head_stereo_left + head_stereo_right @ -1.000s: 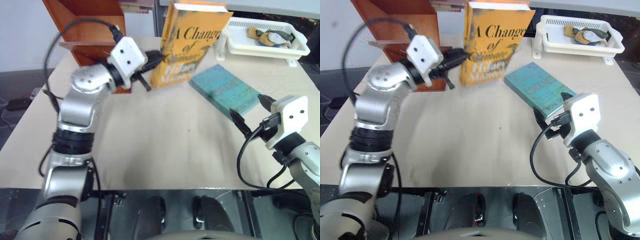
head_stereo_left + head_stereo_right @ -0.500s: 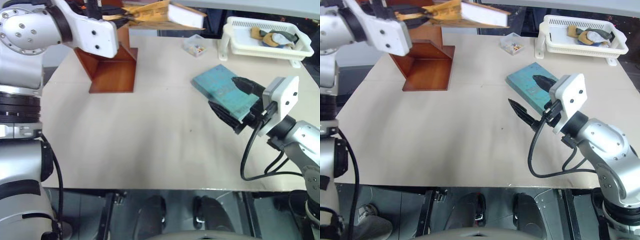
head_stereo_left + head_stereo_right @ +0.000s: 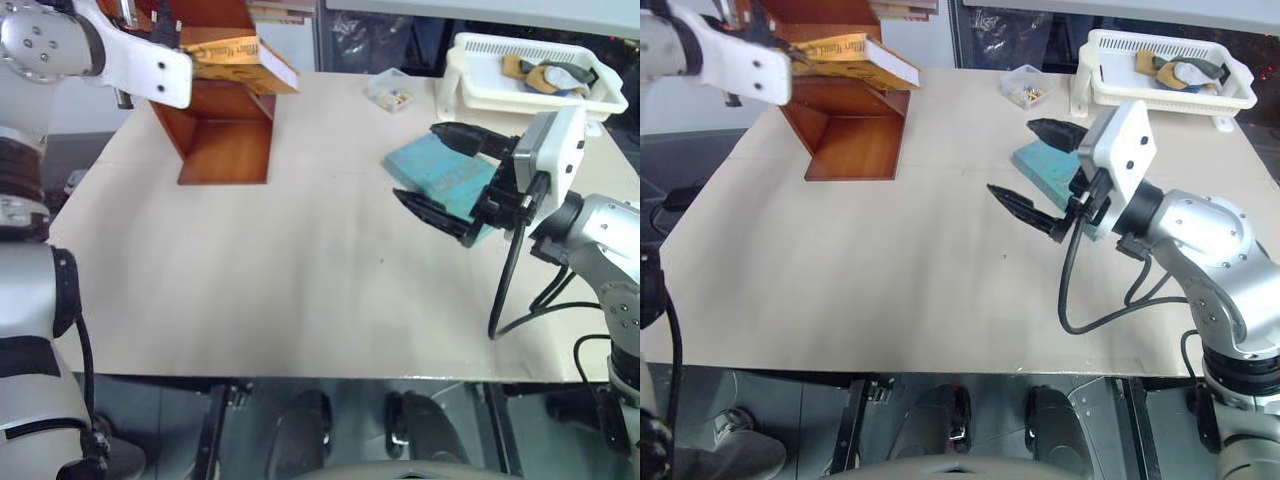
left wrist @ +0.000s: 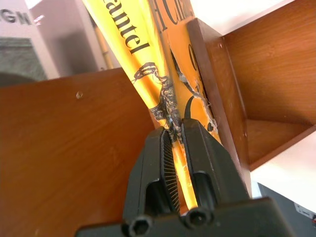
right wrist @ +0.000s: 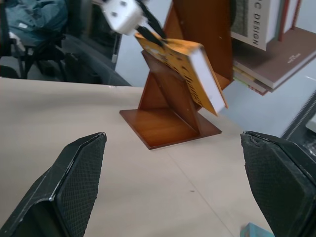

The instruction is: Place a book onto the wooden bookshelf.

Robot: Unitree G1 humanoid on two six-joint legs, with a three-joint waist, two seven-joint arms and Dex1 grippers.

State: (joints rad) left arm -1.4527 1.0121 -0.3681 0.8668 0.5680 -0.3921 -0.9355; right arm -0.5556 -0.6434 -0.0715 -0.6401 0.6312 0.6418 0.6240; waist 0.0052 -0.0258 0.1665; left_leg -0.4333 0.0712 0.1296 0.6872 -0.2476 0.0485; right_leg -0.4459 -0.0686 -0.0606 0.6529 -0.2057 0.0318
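Left gripper [image 4: 178,148] is clamping the thick orange-yellow book [image 3: 240,62] by its edge, holding it tilted over the reddish-brown wooden bookshelf's [image 3: 225,135] slanted board. Right gripper [image 3: 447,172] is hanging wide open above the teal-blue book [image 3: 440,170]. Next: releasing the book there.

The counter [image 3: 280,290] lies bare between the wooden bookshelf [image 3: 225,135] and the teal book [image 3: 440,175], whose top the right hand [image 3: 450,175] overhangs.
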